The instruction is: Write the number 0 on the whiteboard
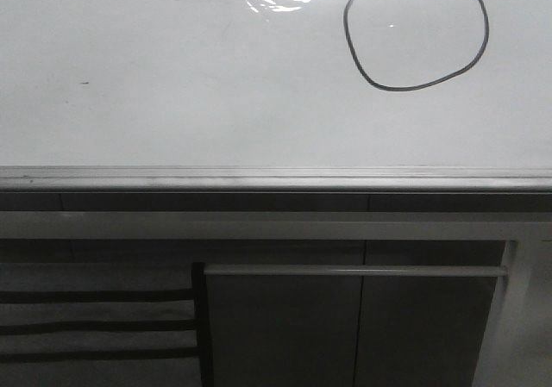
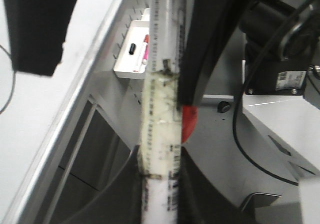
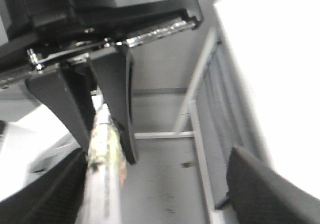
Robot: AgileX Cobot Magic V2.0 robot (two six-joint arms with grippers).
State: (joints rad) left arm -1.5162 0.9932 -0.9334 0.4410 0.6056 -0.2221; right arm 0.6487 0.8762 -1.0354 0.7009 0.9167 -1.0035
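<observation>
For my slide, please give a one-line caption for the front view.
A hand-drawn black number 0 sits near the upper right of the glossy whiteboard, beside bright glare.

A glossy whiteboard bordered by a grey metal edge strip is seen lying flat. A black, lopsided number 0 is drawn on it beside bright glare.

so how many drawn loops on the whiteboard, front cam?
1. The number 0 sits at the upper right of the whiteboard, beside the glare patch; its top runs into the frame edge. More marks could lie beyond the frame.
</observation>
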